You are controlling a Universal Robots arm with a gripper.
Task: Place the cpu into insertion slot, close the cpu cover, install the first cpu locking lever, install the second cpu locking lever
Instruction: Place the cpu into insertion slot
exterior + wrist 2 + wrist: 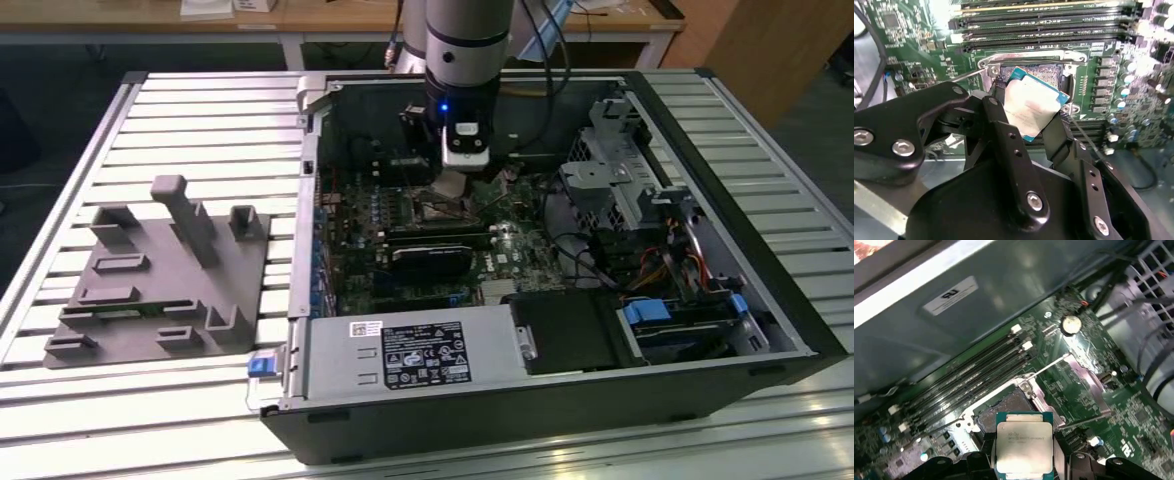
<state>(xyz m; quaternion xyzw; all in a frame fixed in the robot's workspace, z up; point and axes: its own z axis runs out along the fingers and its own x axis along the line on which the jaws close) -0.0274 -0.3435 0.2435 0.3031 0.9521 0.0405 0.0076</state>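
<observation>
Cpu pinched in gripper, hovering over the open socket; nothing seated yet.
The gripper [1029,111] clamps the cpu [1030,104] by two opposite edges, tilted, just above the insertion slot [1046,75] and, as far as I can judge, not in it. In the first wrist view the cpu cover [1086,376] looks flipped open beside the slot, and the thin locking levers [1050,367] stand free, unlatched. In the exterior view the arm reaches into the open computer case [534,420], with a grey fixture tray [147,290] on the exterior view's left. Judged progress: step one under way; seating, cover and both levers are left to do.
</observation>
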